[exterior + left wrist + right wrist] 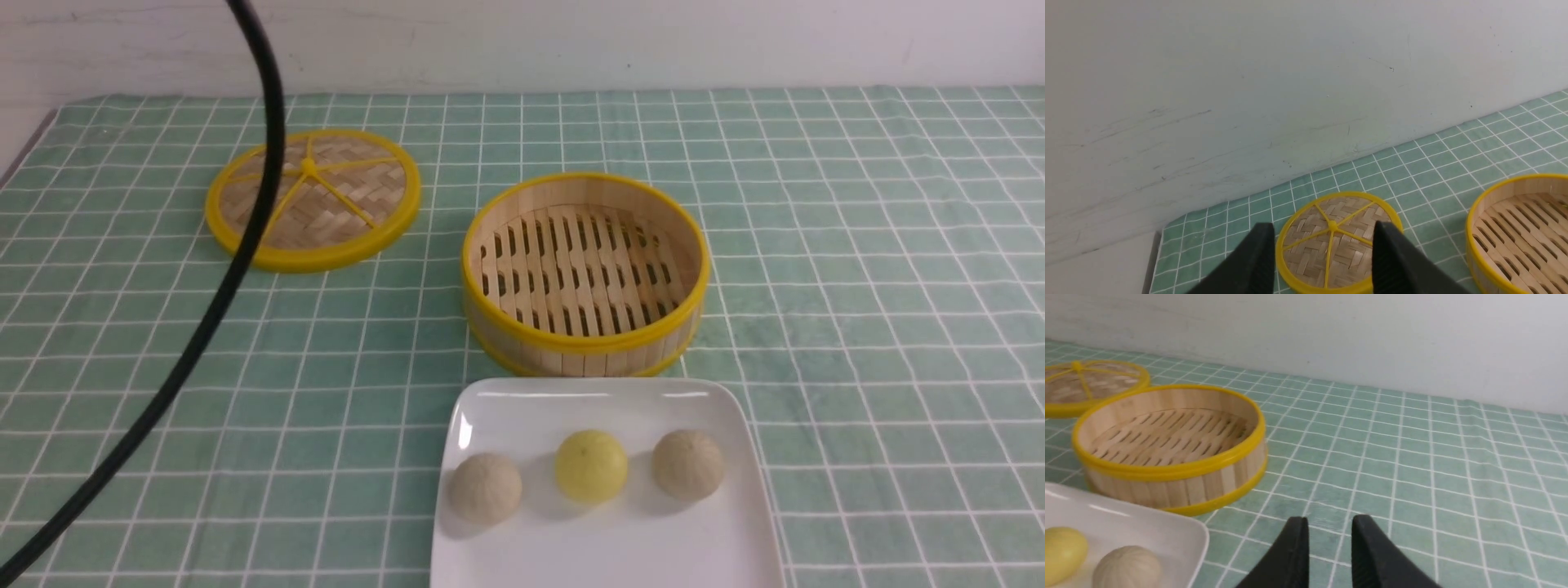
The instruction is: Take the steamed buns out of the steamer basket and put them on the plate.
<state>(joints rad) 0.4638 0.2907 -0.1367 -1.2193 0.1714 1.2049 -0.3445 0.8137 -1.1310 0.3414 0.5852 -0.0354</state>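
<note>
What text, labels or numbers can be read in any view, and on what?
None in any view. The plate, steamer basket, woven lid, steamed buns and checked tablecloth carry no print. The wall shows only scuff marks, not writing.

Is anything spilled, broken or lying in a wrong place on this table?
Nothing stands out. The three buns sit in a row on the plate, the basket stands upright and empty behind it, and the lid lies flat to the left. Only a black cable hangs across the front view.
</note>
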